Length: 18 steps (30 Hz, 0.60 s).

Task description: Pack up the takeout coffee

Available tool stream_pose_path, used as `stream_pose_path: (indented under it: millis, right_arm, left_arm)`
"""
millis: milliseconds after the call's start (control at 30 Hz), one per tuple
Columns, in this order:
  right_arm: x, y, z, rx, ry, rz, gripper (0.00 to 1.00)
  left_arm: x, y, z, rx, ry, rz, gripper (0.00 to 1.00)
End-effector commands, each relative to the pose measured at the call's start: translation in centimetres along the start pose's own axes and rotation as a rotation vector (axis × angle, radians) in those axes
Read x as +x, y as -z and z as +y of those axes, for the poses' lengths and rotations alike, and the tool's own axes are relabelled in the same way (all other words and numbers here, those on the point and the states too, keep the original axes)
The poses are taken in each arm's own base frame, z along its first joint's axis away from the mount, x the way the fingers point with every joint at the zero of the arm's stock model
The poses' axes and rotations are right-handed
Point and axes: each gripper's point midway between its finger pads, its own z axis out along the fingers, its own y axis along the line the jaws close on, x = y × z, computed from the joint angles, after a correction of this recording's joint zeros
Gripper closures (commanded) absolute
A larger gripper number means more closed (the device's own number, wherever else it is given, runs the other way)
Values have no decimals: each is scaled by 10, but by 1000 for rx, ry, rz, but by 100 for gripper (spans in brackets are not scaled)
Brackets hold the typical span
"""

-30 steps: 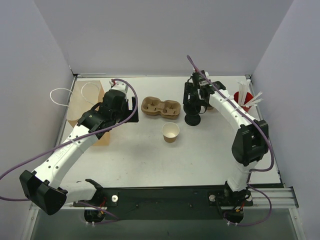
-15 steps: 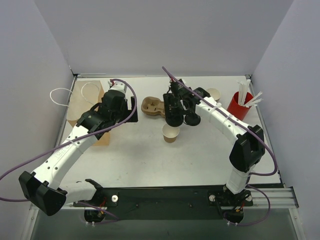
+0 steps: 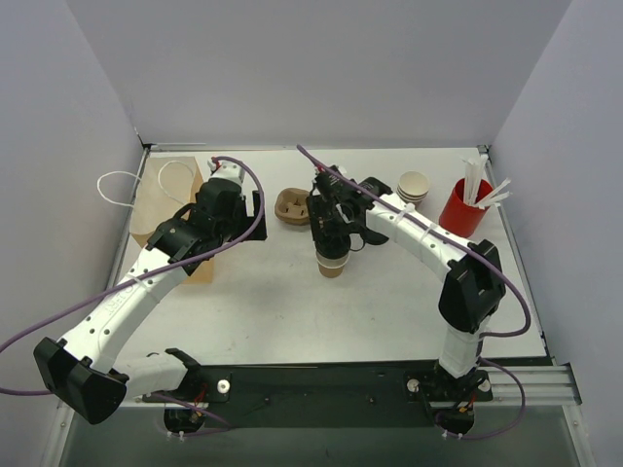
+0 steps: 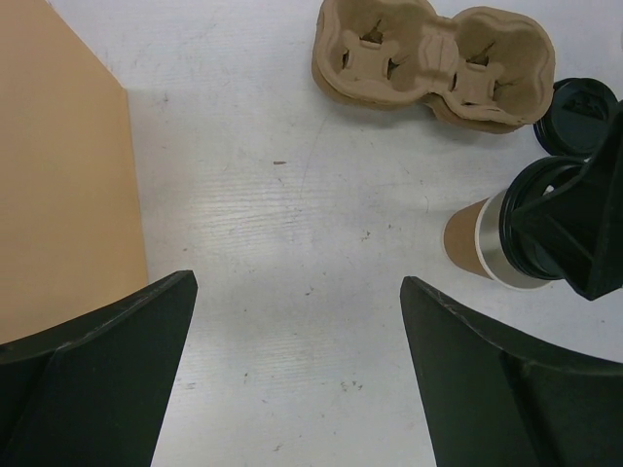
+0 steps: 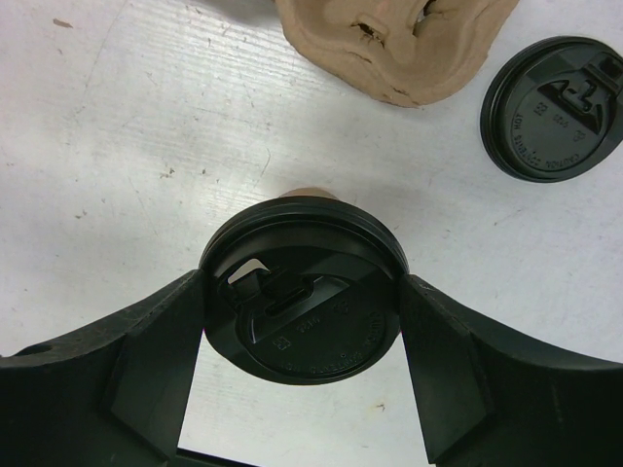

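My right arm arched from lower right to frame centre, the right gripper [image 5: 302, 331] clamped on a black lid [image 5: 302, 304] directly over the takeout coffee [image 4: 468, 240], just below the pulp carrier [image 4: 428, 58]. The left gripper [image 4: 297, 292] hung released at centre-left, beside the paper bag [image 3: 165, 199].

Top ext: fixed, high, behind the rig, tilted down+fwd, whole table [image 3: 253, 292] in frame. L wrist: mid height, looks near-vertically down betw left gripper [image 4: 297, 287] fingers, wide patch of table. R wrist: very close, straight down onto black lid [image 5: 302, 316] clamped in right gripper [image 5: 302, 292]. Both wrist cams share pulp cup carrier [image 4: 433, 58] + loose lid [image 4: 582, 102]. Carrier & kraft cup [image 4: 465, 238] also in top ext.
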Motion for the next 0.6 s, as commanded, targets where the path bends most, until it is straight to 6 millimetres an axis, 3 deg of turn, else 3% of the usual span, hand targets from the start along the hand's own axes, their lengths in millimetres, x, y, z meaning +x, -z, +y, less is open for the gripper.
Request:
stream_pose_path:
  millis: [0,567]
  right_arm:
    - [9,-6,-1,41,20,38,37]
    - [21,-12,0,67,54,77,37]
  left_arm:
    - [-13,9,4,0,31,-54,3]
    - [-14,7,2,7,30,-49,2]
